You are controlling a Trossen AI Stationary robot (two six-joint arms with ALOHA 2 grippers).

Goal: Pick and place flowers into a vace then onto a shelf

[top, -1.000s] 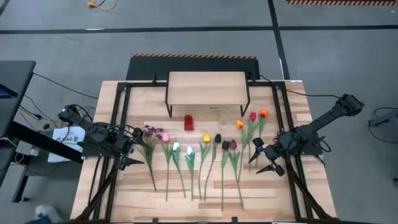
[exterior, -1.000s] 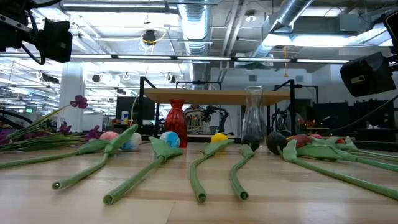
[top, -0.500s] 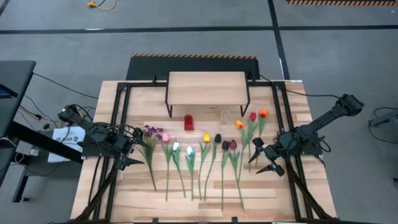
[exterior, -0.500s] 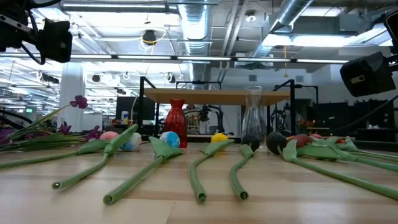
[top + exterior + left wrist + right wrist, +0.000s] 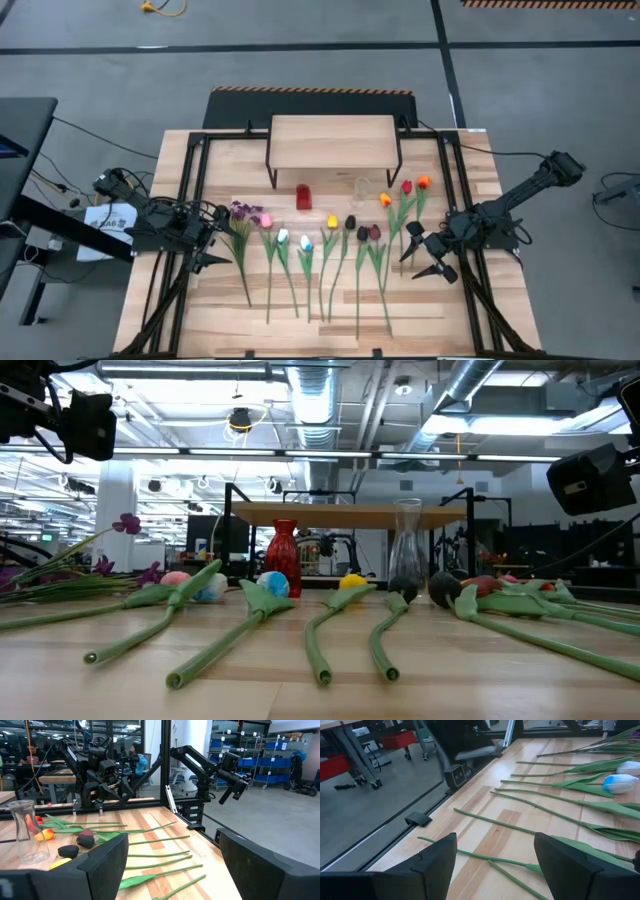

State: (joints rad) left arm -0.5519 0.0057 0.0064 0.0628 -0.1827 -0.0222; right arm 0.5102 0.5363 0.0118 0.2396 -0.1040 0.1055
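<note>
A row of long green-stemmed flowers [image 5: 320, 250] lies flat across the plank table, blooms toward the far edge: purple sprigs at the left, orange and red tulips [image 5: 405, 190] at the right. A red vase [image 5: 304, 197] and a clear glass vase [image 5: 360, 190] stand upright in front of the shelf [image 5: 333, 142], also seen as red vase [image 5: 284, 555] and glass vase [image 5: 406, 552]. My left gripper [image 5: 208, 248] hovers open left of the purple sprigs. My right gripper [image 5: 425, 252] hovers open right of the flower row. Neither touches anything.
A black metal frame [image 5: 190, 200] runs along the table's left, right and far sides. The wood-topped shelf stands on thin black legs at the far middle. Bare planks [image 5: 230, 320] lie near the front edge, below the stems. Cables and a paper sit off the table's left.
</note>
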